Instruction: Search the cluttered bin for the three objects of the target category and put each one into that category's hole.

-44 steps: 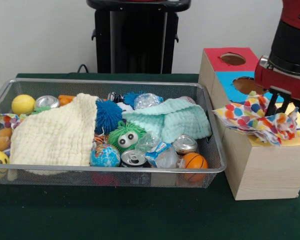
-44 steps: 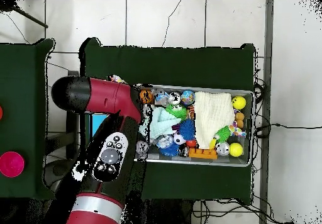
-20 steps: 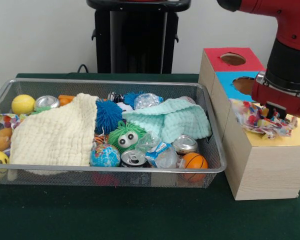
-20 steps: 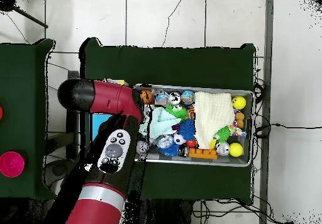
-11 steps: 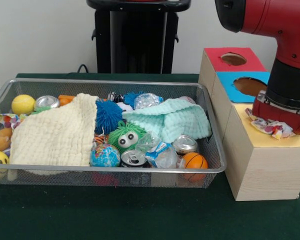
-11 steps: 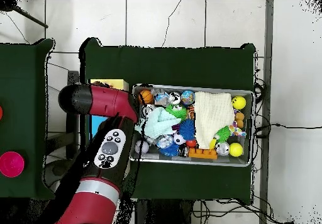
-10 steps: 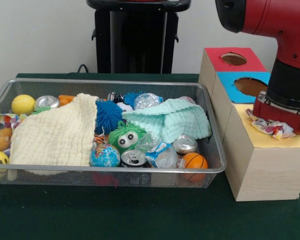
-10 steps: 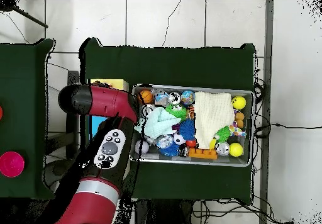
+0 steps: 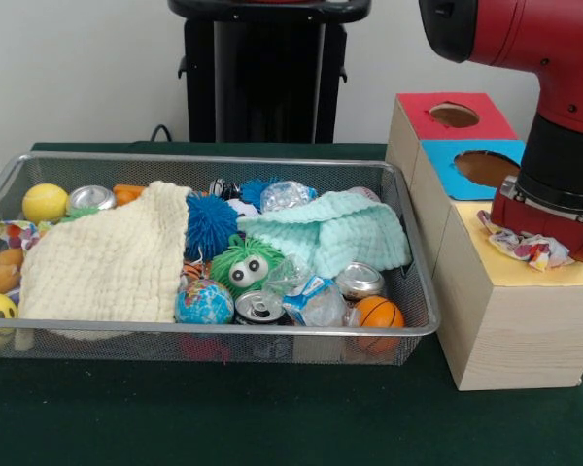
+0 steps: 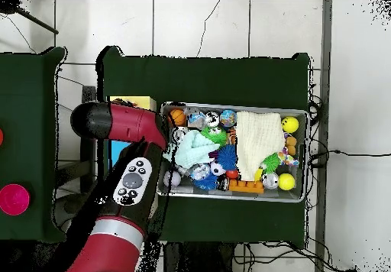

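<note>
**Hand pressed down on the spotty cloth over the yellow hole**

The robot's hand is low on the yellow top of the pale wooden sorting box. The fat red and black arm hides its fingers, so I cannot tell if it is clenched or let go. A crumpled white cloth with colourful dots pokes out from under the hand, lying on the yellow part. The yellow hole itself is covered. Behind it, the blue hole and the red hole are easy to see.

Just beside the box sits the silver wire mesh bin on the dark green worktop. A big cream knitted cloth and a mint green knitted cloth cover many toys. A fuzzy green ball with googly eyes, a small orange basketball, a shiny drink can and a yellow ball peek out.

From above, the arm hides most of the box.
</note>
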`<state>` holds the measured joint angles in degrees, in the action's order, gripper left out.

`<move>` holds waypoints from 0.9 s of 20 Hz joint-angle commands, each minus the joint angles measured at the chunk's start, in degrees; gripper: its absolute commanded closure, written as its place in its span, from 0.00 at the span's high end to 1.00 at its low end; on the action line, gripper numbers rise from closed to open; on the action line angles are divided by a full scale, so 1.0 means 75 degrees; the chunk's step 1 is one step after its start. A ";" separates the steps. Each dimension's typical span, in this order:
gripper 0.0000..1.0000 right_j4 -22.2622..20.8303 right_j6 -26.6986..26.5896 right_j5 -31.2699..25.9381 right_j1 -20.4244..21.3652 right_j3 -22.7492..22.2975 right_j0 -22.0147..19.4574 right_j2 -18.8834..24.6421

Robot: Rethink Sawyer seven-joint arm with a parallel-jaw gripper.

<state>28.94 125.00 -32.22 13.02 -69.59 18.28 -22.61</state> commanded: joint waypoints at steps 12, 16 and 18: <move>0.00 0.0103 0.1991 -0.0747 -0.0336 -0.0825 -0.0072 0.0309; 1.00 0.0041 0.1880 -0.1021 -0.0380 -0.0776 -0.0111 0.0344; 1.00 0.0020 0.1883 -0.0990 -0.0395 -0.0768 -0.0084 0.0285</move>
<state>29.13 125.01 -33.69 13.11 -69.87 18.31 -23.15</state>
